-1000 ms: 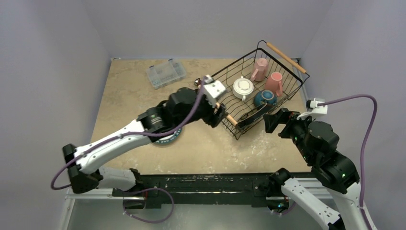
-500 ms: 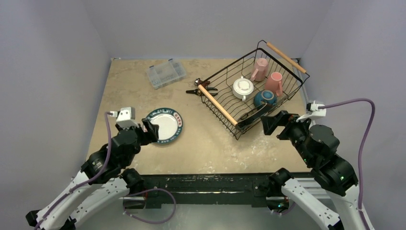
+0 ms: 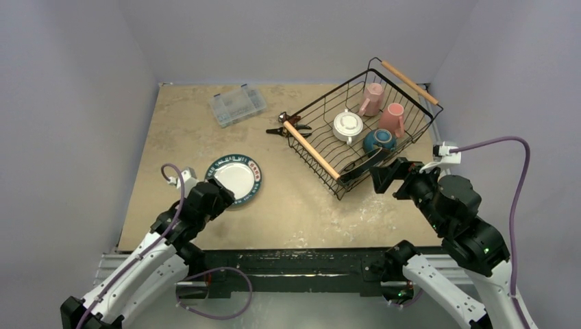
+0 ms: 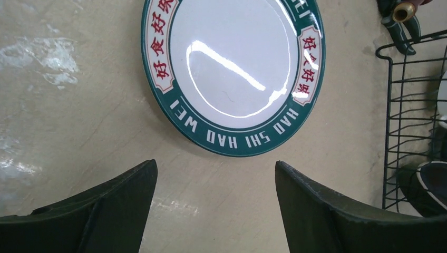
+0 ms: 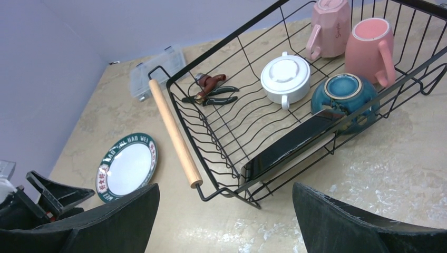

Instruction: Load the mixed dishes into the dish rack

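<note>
The black wire dish rack point(image 3: 312, 149) stands at the back right and holds two pink mugs point(image 3: 373, 97), a white two-handled cup point(image 3: 348, 125), a blue bowl point(image 3: 379, 140) upside down, and a dark-looking flat plate point(image 3: 363, 164) leaning at its near side. A white plate with a green rim and red-lettered panels point(image 3: 236, 179) lies flat on the table, left of the rack. My left gripper point(image 3: 220, 193) is open and empty just short of that plate's near edge point(image 4: 232, 74). My right gripper point(image 3: 387, 175) is open and empty, just outside the rack's near corner point(image 5: 226, 192).
A clear plastic compartment box point(image 3: 238, 105) sits at the back of the table. A small black-and-red hand tool point(image 3: 286, 125) lies on the table against the rack's left end. The rack's left wooden handle point(image 5: 174, 134) runs from back left to front right.
My left arm has pulled back from the rack's handle and come down to the plate's near-left side. My right gripper has edged slightly left toward the rack.
</note>
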You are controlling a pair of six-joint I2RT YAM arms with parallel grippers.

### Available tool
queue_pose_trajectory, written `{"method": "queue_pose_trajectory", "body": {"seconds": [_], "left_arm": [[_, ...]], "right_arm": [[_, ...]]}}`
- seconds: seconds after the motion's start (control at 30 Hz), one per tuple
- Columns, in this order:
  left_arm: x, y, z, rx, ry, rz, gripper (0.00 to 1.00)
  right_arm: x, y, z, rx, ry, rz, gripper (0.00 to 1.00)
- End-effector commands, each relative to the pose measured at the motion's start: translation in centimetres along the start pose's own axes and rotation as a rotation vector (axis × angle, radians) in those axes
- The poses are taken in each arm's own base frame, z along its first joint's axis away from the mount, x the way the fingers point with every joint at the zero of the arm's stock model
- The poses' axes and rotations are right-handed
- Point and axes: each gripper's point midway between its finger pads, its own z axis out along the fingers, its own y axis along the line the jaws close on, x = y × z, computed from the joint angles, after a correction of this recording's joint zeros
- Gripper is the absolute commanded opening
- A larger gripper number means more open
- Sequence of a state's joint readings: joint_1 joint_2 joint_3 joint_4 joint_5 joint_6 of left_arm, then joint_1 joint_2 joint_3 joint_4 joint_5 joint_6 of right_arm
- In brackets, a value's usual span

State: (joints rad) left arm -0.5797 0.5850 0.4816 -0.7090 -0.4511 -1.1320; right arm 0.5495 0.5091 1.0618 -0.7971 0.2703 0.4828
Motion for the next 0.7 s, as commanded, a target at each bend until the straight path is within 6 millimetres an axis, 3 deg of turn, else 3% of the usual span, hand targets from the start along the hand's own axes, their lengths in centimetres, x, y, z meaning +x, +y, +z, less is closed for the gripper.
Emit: {"method": "queue_pose_trajectory", "body": {"seconds": [0.0, 0.2, 0.3, 0.53, 0.67], "left_arm": [[0.4, -0.6, 1.4, 0.047, 0.019, -0.278, 0.81], [1.4, 0.7, 5.1, 0.11, 0.038, -0.511, 0.8], [1.2, 1.5, 6.4, 0.119, -0.012, -0.558, 0.74], [-0.6, 3.5, 7.3, 0.033, -0.142, -0.528, 0.63], [-0.6, 4.7, 7.7, -0.012, -0.168, -0.562, 0.56]], "right_arm": [[-1.7, 0.6, -1.0, -0.026, -0.047, 0.029, 0.99], [-1.9, 0.9, -1.1, -0.035, -0.046, 0.026, 0.99], [-1.9, 1.0, -1.1, -0.036, -0.044, 0.029, 0.99], [-2.2, 1.1, -1.2, -0.04, -0.049, 0.035, 0.99], [-2.6, 1.3, -1.4, -0.044, -0.056, 0.033, 0.99]]}}
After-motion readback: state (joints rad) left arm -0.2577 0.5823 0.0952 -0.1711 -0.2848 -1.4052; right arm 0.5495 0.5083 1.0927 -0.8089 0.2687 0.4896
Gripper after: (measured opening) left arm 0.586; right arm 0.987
